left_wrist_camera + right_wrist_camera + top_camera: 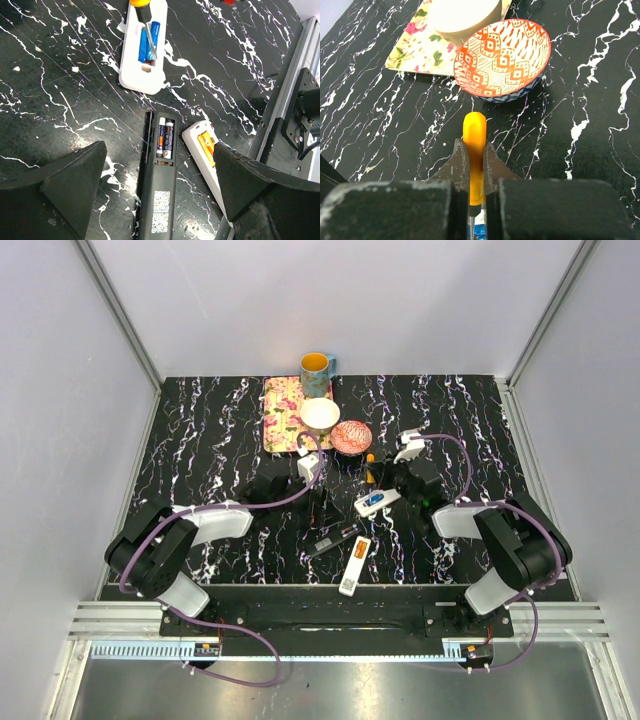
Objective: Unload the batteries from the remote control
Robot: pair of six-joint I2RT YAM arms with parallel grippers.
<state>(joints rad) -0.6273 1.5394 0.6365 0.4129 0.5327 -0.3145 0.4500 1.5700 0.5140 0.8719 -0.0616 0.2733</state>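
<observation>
White remote (pixel 142 50): two blue batteries (pixel 149 45). Black remote (pixel 159 200): two dark batteries (pixel 165 140). Second white remote (pixel 200 137), partly hidden: orange batteries (pixel 206 146), count unclear. All on table (pixel 50 75). Left gripper (pixel 159 160) spread; right gripper (pixel 475 150) clamps screwdriver (pixel 474 125).

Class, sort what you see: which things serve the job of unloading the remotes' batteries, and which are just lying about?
For the job: white plastic remote with blue batteries; black plastic remote with dark batteries; second white remote with orange batteries; orange-handled screwdriver in the right end effector.
Lying about: red patterned bowl; cream bowl; floral tray; yellow mug.
</observation>
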